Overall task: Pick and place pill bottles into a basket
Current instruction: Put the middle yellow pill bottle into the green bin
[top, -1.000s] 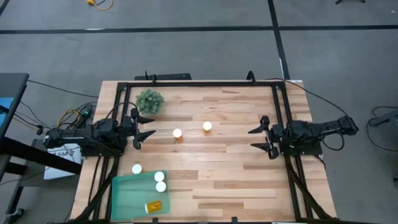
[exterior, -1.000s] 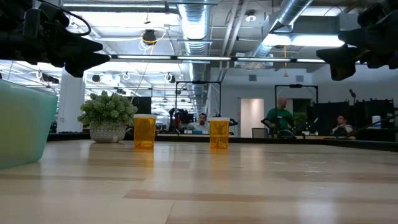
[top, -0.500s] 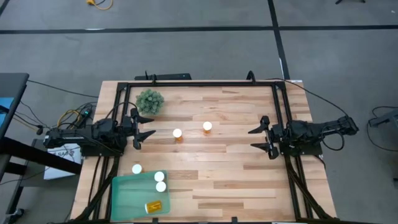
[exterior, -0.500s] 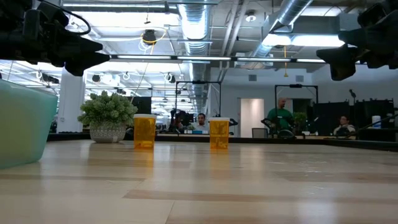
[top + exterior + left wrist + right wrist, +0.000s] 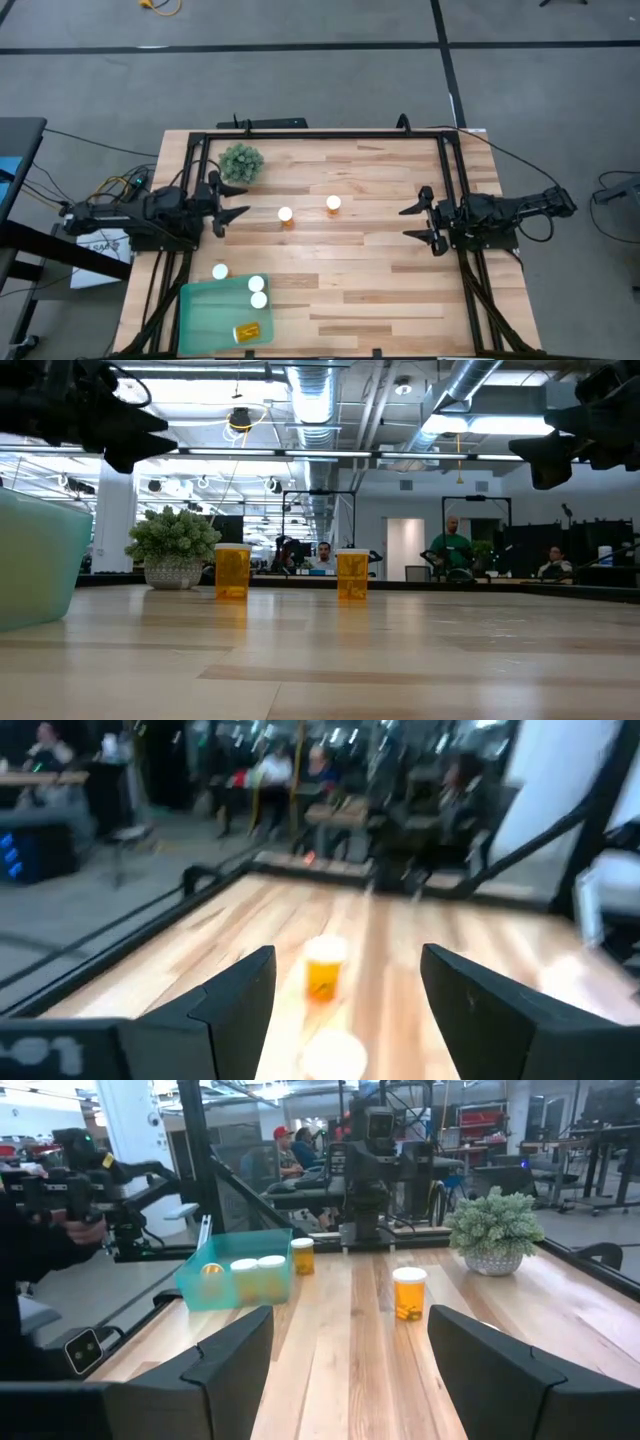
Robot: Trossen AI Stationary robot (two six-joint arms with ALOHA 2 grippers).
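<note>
Two amber pill bottles (image 5: 286,216) (image 5: 333,205) with white caps stand upright mid-table. A third bottle (image 5: 220,272) stands just outside the teal basket (image 5: 205,318) at the near left. Inside the basket two bottles (image 5: 257,292) stand and one bottle (image 5: 247,332) lies on its side. My left gripper (image 5: 243,202) hovers open at the left edge, pointing level at the nearest standing bottle (image 5: 333,1055). At the right edge my right gripper (image 5: 404,223) is open and holds nothing.
A small bushy green plant (image 5: 241,163) in a pot stands at the far left, just beyond my left gripper. A black frame (image 5: 320,133) runs round the table. Bare wood lies between the two arms and at the near right. People sit in the room behind.
My left gripper has risen a little above the table, still pointing level with its fingers apart. The bottles and the basket stay where they were.
</note>
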